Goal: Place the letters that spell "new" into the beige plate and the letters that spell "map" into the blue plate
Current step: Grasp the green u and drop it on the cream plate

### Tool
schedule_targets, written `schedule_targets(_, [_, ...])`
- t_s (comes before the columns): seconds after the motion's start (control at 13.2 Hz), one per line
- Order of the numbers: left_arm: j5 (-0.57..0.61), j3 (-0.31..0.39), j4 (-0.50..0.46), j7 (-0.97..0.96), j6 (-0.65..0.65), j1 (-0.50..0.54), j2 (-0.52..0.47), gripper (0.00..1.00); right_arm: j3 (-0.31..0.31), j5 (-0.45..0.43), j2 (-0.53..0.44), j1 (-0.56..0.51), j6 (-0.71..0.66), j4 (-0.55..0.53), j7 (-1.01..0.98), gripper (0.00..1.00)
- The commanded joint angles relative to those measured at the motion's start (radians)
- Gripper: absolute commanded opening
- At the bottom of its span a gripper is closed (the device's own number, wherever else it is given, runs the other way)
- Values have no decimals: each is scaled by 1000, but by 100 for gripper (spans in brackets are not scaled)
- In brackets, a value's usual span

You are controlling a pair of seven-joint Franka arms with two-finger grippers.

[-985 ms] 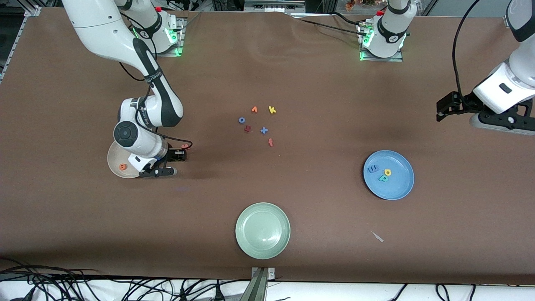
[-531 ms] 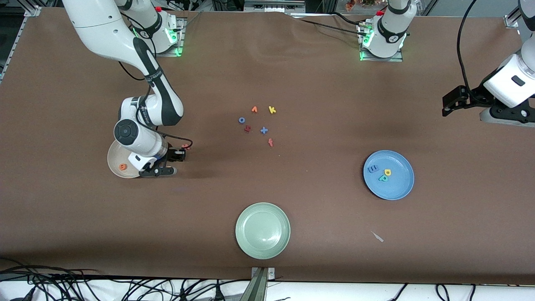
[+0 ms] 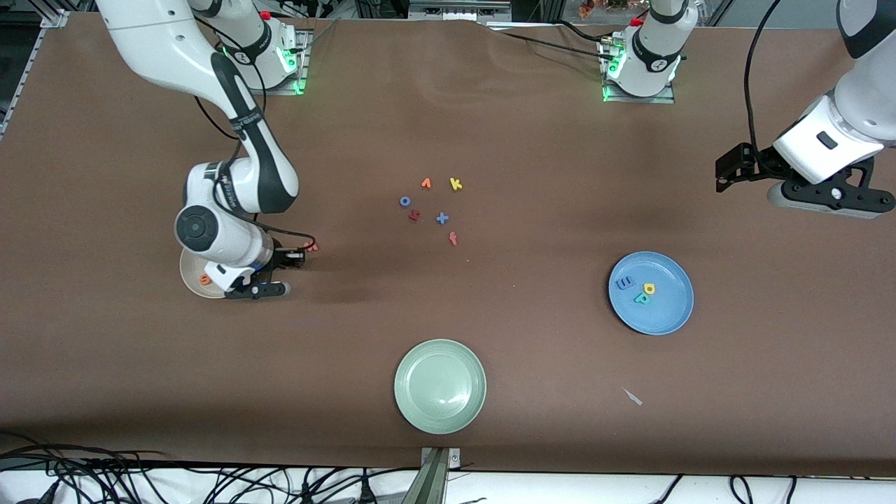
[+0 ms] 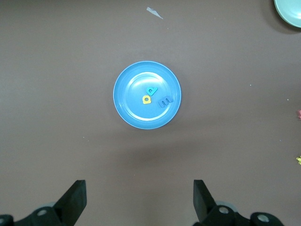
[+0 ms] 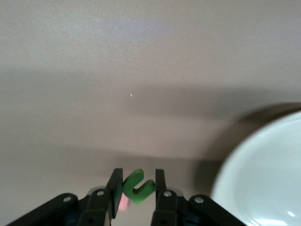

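Right gripper [image 5: 136,188], low beside the round cream-beige plate [image 3: 189,276] at the right arm's end of the table, has its fingers pinched on the small green foam n [image 5: 137,187], with a pink-red foam letter [image 5: 123,203] showing just beneath it. An orange foam e [image 3: 204,279] already lies in that plate. The round sky-blue plate [image 3: 651,293] holds the blue m [image 3: 624,282], yellow a [image 3: 649,288] and teal p [image 3: 642,299], so "map" looks finished. Left gripper [image 4: 138,200] waits over the table above the blue plate, fingers spread wide and empty. By my reckoning, the n and w remain to go in.
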Motion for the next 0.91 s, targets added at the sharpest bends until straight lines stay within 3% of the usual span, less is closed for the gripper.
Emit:
schedule_targets(0.0, [2, -4, 44, -11, -20, 6, 27, 100, -60, -14, -34, 0, -82, 10, -115, 28])
schedule_targets(0.23, [3, -4, 41, -11, -19, 3, 27, 100, -120, -17, -53, 0, -63, -47, -231, 30])
schedule_targets(0.38, [3, -4, 43, -11, -20, 10, 27, 100, -141, -17, -85, 0, 30, -154, -288, 31])
schedule_targets(0.61, [3, -4, 43, -11, -19, 13, 27, 100, -140, -14, -111, 0, 86, -205, -270, 63])
schedule_targets(0.83, [3, -4, 43, -11, -19, 13, 27, 100, -114, -9, -120, 9, 60, -184, -188, 64])
